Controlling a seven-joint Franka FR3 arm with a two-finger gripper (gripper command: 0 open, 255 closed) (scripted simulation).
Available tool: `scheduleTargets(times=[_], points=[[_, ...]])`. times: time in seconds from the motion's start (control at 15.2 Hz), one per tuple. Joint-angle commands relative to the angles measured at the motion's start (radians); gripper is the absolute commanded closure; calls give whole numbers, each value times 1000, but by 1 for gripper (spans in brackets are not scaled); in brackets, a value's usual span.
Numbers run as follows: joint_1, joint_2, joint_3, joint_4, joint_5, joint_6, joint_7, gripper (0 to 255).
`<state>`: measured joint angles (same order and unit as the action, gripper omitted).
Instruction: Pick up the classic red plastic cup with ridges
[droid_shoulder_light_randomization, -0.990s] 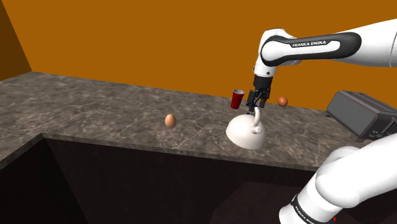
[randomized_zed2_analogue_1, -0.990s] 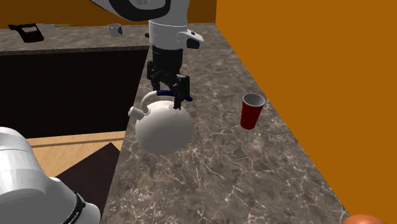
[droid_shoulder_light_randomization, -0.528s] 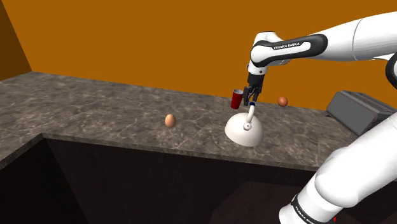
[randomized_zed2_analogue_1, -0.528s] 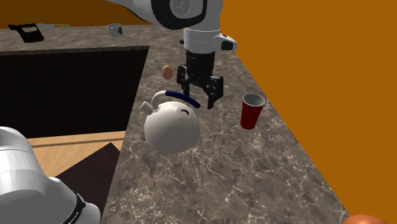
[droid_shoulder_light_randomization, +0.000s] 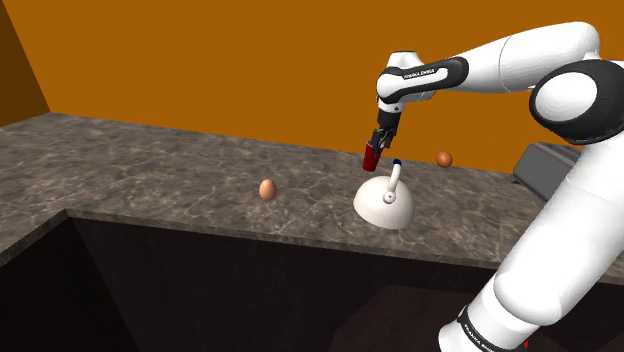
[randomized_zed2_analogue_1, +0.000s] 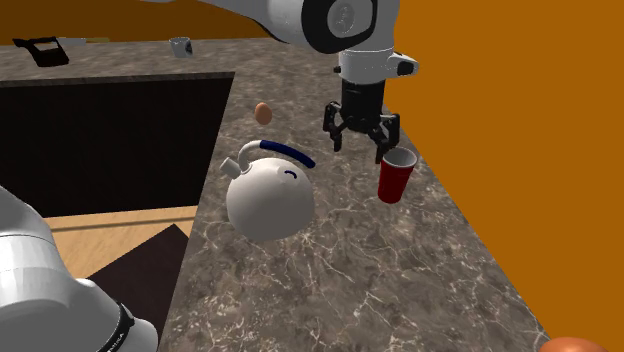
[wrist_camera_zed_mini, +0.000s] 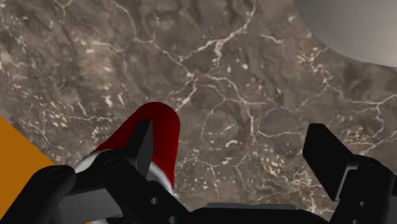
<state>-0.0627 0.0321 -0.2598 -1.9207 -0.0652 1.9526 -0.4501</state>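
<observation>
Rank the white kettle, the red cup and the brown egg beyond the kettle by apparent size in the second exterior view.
1. white kettle, clearly the largest.
2. red cup.
3. brown egg, the smallest; it lies farther from the camera, which shrinks it somewhat.

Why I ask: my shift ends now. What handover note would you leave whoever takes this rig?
Gripper: open, empty, above the counter, just beside the red cup, not around it.
Red cup: upright on the counter near the orange wall; white kettle close by.
Done: approach only, no grasp.
Left: centre over the cup, lower, close, lift.
</observation>
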Motion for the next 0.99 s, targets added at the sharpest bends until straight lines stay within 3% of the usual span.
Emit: scheduleTargets(times=[0.0,0.2,0.86,0.92], points=[[-10,70,-8,79,14,12,-43,0],[-27,171,-11,199,38,23,-99,0],[-29,194,-9,128,43,117,-97,0],[-30,195,-9,129,43,117,-98,255]])
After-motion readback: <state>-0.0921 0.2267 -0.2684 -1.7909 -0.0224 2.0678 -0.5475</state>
